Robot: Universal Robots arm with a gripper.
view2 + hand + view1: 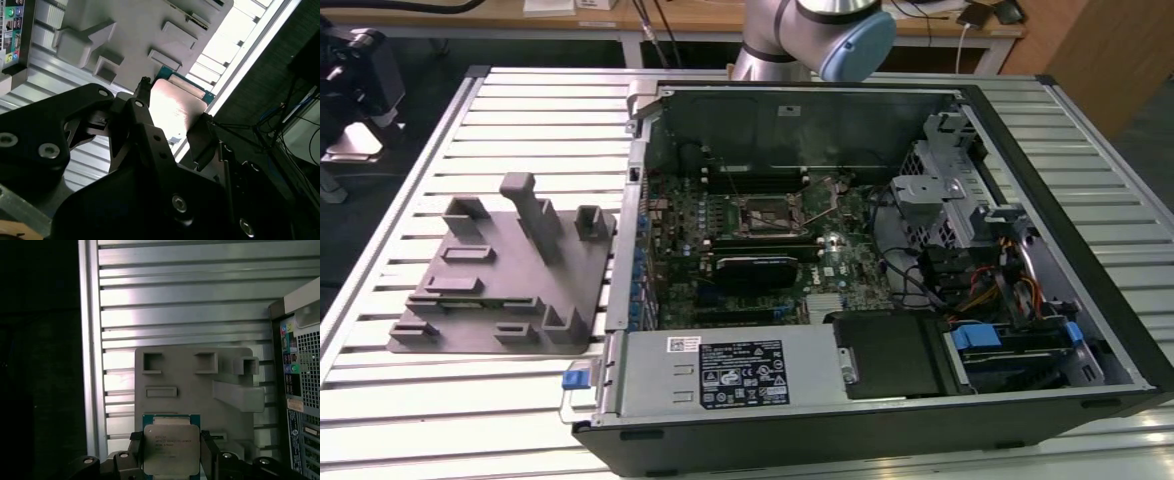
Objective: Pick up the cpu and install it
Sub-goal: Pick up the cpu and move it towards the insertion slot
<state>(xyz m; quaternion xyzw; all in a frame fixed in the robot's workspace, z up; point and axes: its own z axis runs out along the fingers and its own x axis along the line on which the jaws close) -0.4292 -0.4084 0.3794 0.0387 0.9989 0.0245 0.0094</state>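
Note:
The cpu (171,447), a silver-topped square chip with a green rim, sits between my gripper's (171,460) black fingers (134,452), which are shut on its two opposite edges. It hangs above the left side of the grey plastic fixture block (200,385). In the second wrist view the cpu (175,102) shows its shiny top, clamped by the gripper (172,120), with the fixture block (135,25) behind it. The motherboard socket (767,210), with its black frame, lies inside the open computer case (1067,300). The fixture block (507,280) stands on the exterior view's left of the case.
The slatted metal table (520,110) carries both the case and the fixture. Upright posts (520,205) rise from the fixture. The arm's base joints (821,30) stand behind the case. Drive cages and cables (961,230) crowd the case on the exterior view's right. The case's rear panel (300,370) borders the fixture.

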